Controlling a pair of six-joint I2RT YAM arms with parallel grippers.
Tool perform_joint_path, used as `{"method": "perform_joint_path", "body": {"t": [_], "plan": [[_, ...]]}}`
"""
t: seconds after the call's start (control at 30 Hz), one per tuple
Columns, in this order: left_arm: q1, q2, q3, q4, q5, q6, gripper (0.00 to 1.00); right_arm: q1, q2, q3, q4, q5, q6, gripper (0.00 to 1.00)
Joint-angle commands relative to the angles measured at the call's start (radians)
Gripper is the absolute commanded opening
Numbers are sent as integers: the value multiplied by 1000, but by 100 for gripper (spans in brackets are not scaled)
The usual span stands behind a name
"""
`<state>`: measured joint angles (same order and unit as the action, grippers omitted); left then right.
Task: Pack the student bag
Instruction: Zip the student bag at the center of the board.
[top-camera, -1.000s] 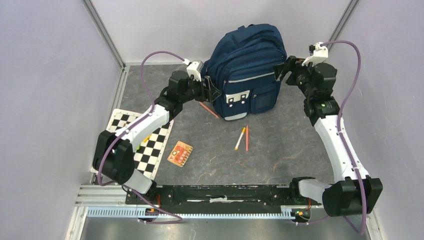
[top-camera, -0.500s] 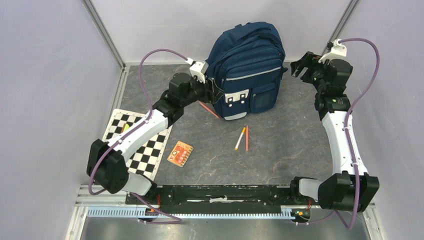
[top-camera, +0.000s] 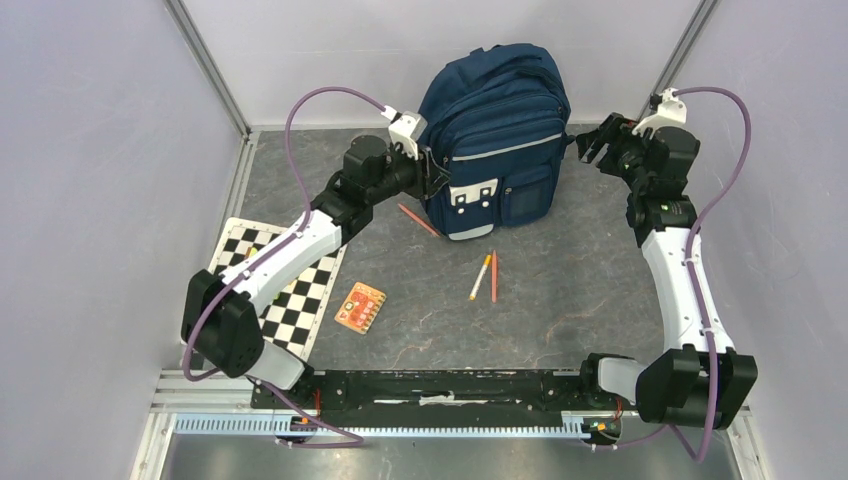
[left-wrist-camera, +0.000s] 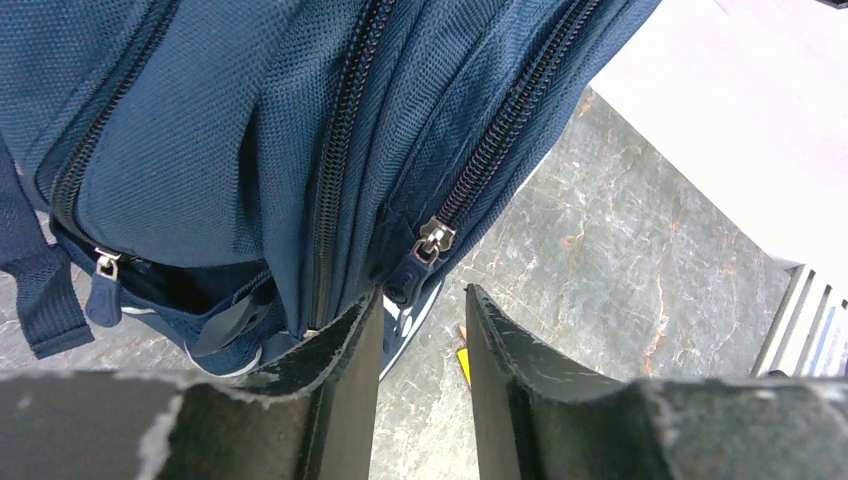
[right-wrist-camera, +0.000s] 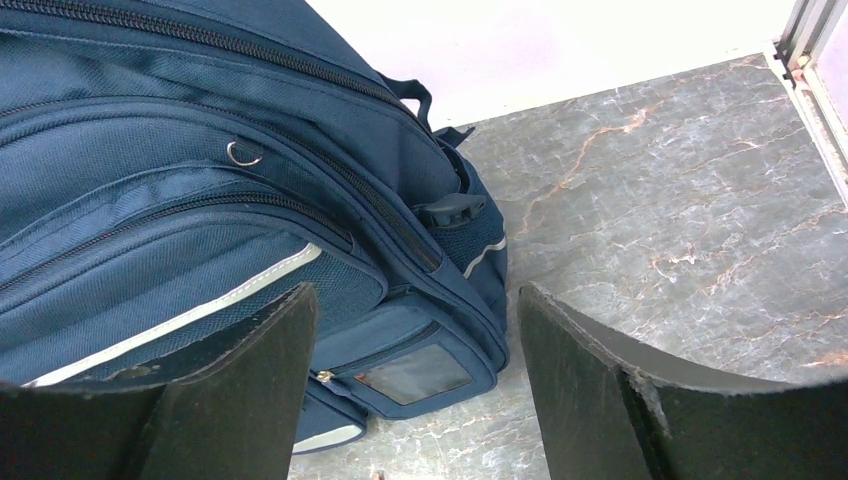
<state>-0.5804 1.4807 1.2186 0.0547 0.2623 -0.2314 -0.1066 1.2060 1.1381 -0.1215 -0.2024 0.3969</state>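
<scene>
Large navy-blue fabric student bag (top-camera: 495, 130): upright, far centre of grey stone-look table (top-camera: 560, 290).
Step judged: opening a compartment before packing.
Left gripper (left-wrist-camera: 420, 295): at bag's left flank, fingers narrowly apart, nothing pinched.
Right gripper (right-wrist-camera: 415, 292): spread wide, empty, just off bag's right side.
Small metal-and-navy zip pull (left-wrist-camera: 415, 262): at mouth of left fingers; contact cannot be told. Zip above it shut.
Next move calls for: pinch pull, draw along track; right arm probably braces bag.
Two thin pens (top-camera: 487, 276): loose in front of bag, unpacked.

grey marbled table (top-camera: 585, 300): student bag (top-camera: 500, 120), checkerboard (top-camera: 305, 300), orange card (top-camera: 360, 306), yellow pen (top-camera: 481, 277), two red pencils (top-camera: 494, 276).
</scene>
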Motion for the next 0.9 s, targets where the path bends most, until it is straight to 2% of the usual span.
{"method": "perform_joint_path", "body": {"t": [0.0,0.13,0.23,0.57,0.87], "plan": [[-3,33,60,28,30,41,46,-4,-24,-12,36,-23,16,78],[-3,43,64,30,8,46,50,-4,-27,-12,36,-27,17,77],[-3,55,75,30,22,48,49,-4,-27,-14,36,-28,17,77],[-3,30,94,28,47,61,2,-4,-19,-23,45,-30,19,76],[-3,-29,102,18,11,78,2,-4,-18,-30,60,-43,12,75]]}}
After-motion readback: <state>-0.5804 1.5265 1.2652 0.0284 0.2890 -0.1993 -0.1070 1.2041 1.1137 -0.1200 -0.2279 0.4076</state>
